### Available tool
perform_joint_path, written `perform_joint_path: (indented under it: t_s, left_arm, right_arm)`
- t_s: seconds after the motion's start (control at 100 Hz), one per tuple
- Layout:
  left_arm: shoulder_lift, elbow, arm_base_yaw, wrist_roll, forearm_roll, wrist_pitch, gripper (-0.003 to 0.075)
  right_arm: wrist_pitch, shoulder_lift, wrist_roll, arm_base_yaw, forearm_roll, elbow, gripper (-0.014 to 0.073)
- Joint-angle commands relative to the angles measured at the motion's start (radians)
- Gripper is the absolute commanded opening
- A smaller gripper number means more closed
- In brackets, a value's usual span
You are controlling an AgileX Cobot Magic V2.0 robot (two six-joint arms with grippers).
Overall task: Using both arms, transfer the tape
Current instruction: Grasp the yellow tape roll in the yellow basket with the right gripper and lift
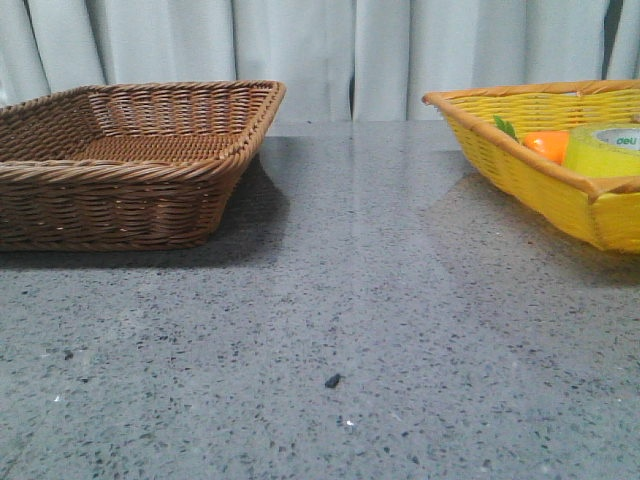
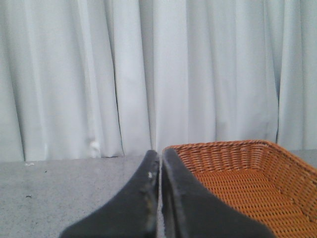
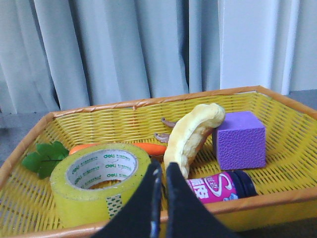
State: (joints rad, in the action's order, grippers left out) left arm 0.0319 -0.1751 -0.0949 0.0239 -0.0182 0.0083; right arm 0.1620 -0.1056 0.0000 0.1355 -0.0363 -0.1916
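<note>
The tape [image 3: 96, 184], a wide yellow roll with a white core printed in green, lies flat in the yellow basket [image 3: 148, 114]; it also shows in the front view [image 1: 603, 150] at the far right. My right gripper [image 3: 163, 171] is shut and empty, near the basket's front rim, just beside the roll. My left gripper [image 2: 160, 159] is shut and empty, by the near corner of the brown basket [image 2: 247, 178]. Neither arm shows in the front view.
The yellow basket [image 1: 540, 165] also holds an orange carrot with green leaves [image 3: 148, 148], a yellow banana-like piece [image 3: 190, 134], a purple cube [image 3: 241, 140] and a pink-labelled bottle [image 3: 218, 187]. The brown basket [image 1: 130, 165] stands at the left. Curtains hang behind the grey table [image 1: 330, 330].
</note>
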Motion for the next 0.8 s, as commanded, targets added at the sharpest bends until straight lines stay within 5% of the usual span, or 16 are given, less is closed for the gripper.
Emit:
perform_joint_path:
  t_s: [0.0,0.28,0.62,0.79]
  left_arm:
    - [0.065,-0.084,0.002,-0.011,-0.005,-0.038,-0.0021]
    - [0.189,-0.166,0.002,-0.011,-0.005,-0.037,-0.0021]
    - [0.228,-0.174,0.002,-0.011,-0.005,-0.04,-0.0021]
    - [0.228,-0.174,0.002,-0.011,-0.005,-0.04,-0.0021]
  right_arm:
    - [0.009,-0.096,0.0,0.001,0.001,-0.114,-0.0074]
    - [0.245,-0.413,0.0,-0.011,0.001,-0.413,-0.0043]
    - [0.534,-0.813,-0.018,-0.184,0.001,-0.759,0.0379]
    - [0.689,-1.03,-0.018,-0.268,0.001,-0.913,0.0404]
